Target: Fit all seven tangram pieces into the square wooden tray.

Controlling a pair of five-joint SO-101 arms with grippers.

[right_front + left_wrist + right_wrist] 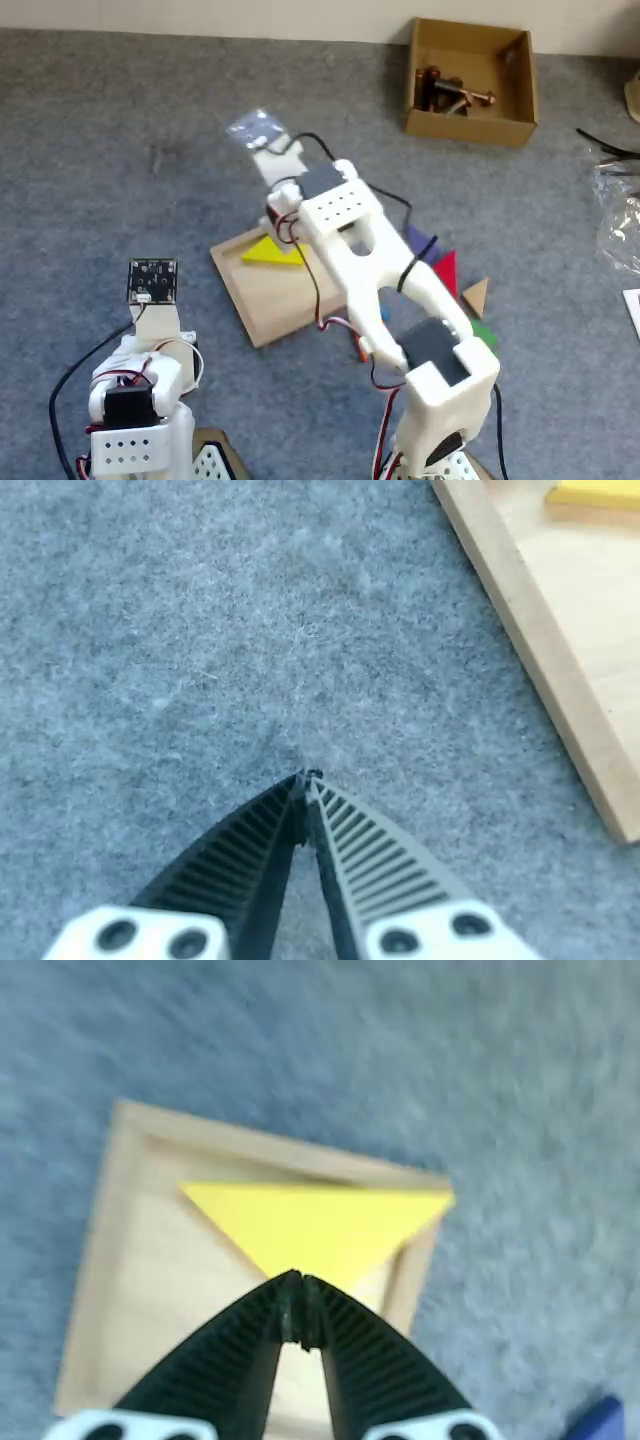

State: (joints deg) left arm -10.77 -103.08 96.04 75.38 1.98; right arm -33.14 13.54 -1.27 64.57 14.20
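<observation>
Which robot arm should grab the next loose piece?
Probably the right arm. The red triangle and other loose pieces lie beside it, on its side of the wooden tray. The left gripper is over bare carpet across the tray.

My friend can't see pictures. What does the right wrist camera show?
The right arm's black fingers, shut together, point down at a yellow triangle lying in the square wooden tray. Grey felt surrounds the tray, and a blue piece peeks in at one corner.
</observation>
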